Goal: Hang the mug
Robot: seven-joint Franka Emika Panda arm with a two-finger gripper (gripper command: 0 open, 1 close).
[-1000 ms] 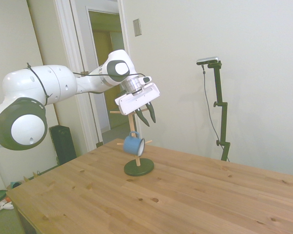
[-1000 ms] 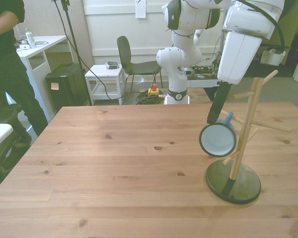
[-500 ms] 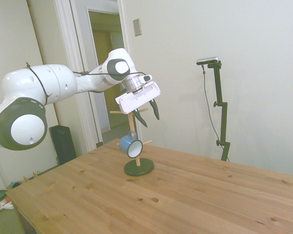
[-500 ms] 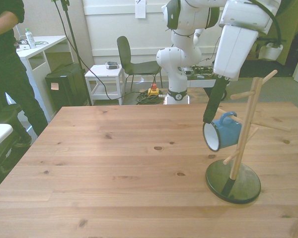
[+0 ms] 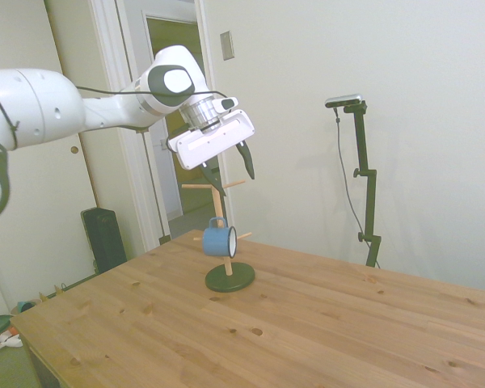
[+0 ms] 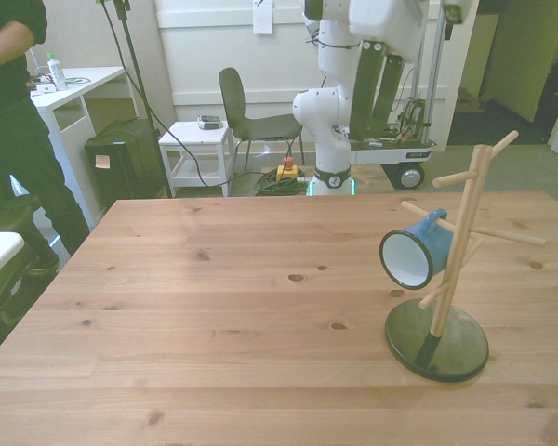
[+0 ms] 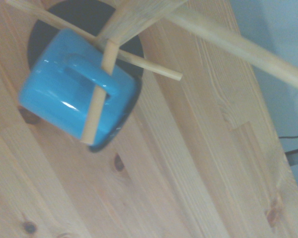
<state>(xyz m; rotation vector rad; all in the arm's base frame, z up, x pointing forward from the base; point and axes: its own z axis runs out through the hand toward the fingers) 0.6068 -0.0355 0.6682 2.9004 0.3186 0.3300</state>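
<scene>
The light-blue mug (image 5: pixel 219 240) hangs by its handle on a lower peg of the wooden mug tree (image 5: pixel 224 212). In the front view the mug (image 6: pixel 417 253) tilts with its white inside facing the camera, beside the tree's post (image 6: pixel 460 246). My gripper (image 5: pixel 230 171) is open and empty, well above the mug and clear of it. In the front view my gripper (image 6: pixel 374 121) hangs high above the table's far edge. From the wrist, the mug (image 7: pixel 64 99) shows with a peg (image 7: pixel 95 109) through its handle.
The tree stands on a round dark base (image 6: pixel 437 342) near the front view's right table edge. Its upper pegs (image 6: pixel 456 177) stick out bare. A person (image 6: pixel 14 139) stands beyond the table at the front view's left, by a white desk.
My gripper has risen up and away from the tree, fingers still open. The mug, left on the peg, swung and now hangs on its own.
</scene>
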